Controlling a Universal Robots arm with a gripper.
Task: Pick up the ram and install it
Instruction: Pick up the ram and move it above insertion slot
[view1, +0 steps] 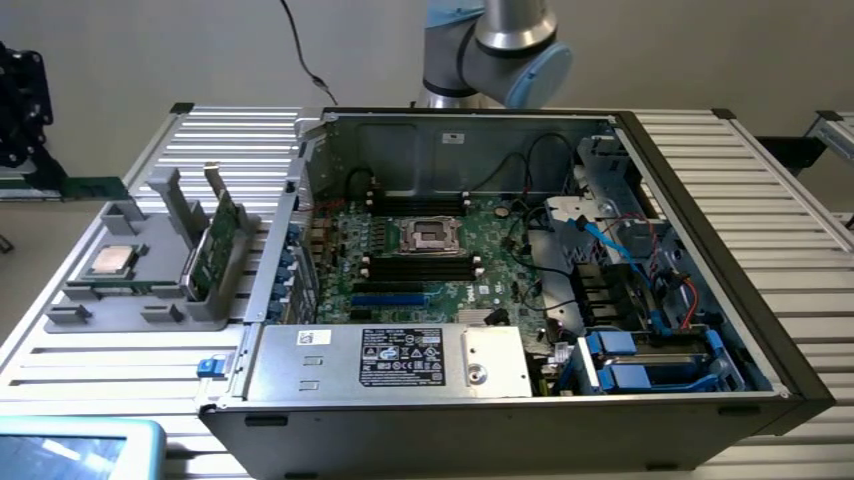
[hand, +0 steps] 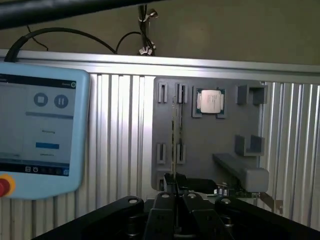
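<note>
Your open computer case (view1: 454, 140) lies on its side on the tabletop (view1: 787, 200), so its motherboard (view1: 394, 288) faces up for access. Just beside the case, on the exterior view's left, a grey holder (view1: 134, 305) props a green card on edge, likely so it can be pinched. The processor (view1: 110, 260) lies flat next to it. Your arm (view1: 514, 50) rises behind the case. The claw (hand: 175, 187) is closed on the ram, holding it above the tabletop.
</note>
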